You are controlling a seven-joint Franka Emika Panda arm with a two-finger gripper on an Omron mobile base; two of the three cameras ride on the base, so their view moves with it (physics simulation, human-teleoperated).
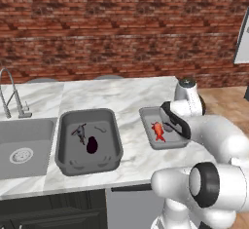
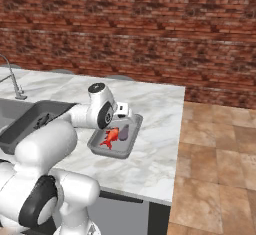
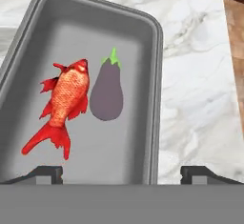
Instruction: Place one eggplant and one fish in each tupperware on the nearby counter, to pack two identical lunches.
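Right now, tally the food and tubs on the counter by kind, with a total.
Eggplant: 2, dark purple, mauve
Fish: 2, grey-brown, red-orange
Tupperware: 2, large dark, smaller light
Total: 6

**Clearance around the two tubs**

Pincer hung over the small tub, jaws wide, nothing between them. Inside the tub, red fish and mauve eggplant lay side by side, just touching; bare floor at the near end. Marble surface lay bare between this tub and the large tub, and behind both. Faucet stood far left.
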